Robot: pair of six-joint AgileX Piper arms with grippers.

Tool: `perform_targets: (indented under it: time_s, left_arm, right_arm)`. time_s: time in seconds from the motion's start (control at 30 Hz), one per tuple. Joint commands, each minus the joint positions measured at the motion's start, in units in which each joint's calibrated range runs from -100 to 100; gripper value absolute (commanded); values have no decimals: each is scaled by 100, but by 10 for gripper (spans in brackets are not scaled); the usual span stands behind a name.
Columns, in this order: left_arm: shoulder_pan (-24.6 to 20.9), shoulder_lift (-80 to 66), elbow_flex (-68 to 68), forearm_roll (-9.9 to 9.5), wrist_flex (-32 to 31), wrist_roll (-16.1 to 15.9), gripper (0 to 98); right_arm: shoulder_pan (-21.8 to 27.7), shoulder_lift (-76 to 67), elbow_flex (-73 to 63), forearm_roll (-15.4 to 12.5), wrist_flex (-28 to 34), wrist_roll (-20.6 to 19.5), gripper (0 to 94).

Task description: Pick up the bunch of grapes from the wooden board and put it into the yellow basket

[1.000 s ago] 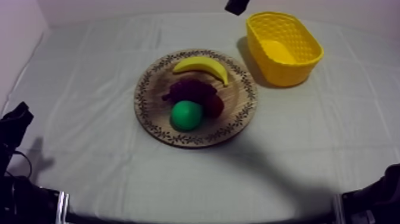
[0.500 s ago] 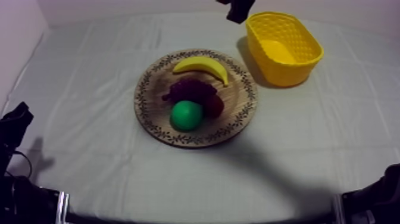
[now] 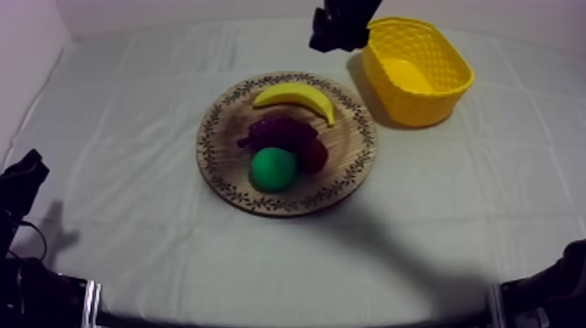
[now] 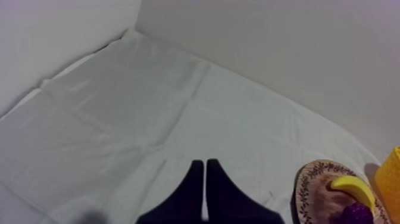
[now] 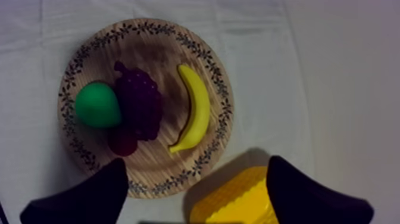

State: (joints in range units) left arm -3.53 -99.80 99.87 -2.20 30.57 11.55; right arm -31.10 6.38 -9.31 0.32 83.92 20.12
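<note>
Grey-white cloth worktop (image 3: 122,113), plain pale walls behind. Right jaws hang wide apart just beside the yellow basket (image 3: 419,96), left jaws pressed together over bare cloth. On the wooden board (image 3: 225,170) the bunch of grapes (image 3: 277,131) sits between banana (image 3: 296,96) and pear (image 3: 273,168).
</note>
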Motion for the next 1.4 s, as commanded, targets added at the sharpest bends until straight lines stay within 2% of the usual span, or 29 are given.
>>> perform_targets:
  time_s: [0.0,0.3,1.03,1.37]
  left_arm:
    - [2,-3,2,-2,-1,0,1]
    - [2,-3,2,-2,-1,0,1]
    - [2,-3,2,-2,-1,0,1]
    - [2,-3,2,-2,-1,0,1]
  right_arm:
    - [-7,3,21,12,-32,4,805]
    - [-38,62,199,17,-146,5,836]
    - [-146,884,839,-13,-976,-56,814]
    - [-171,1513,719,-34,-1286,-75,806]
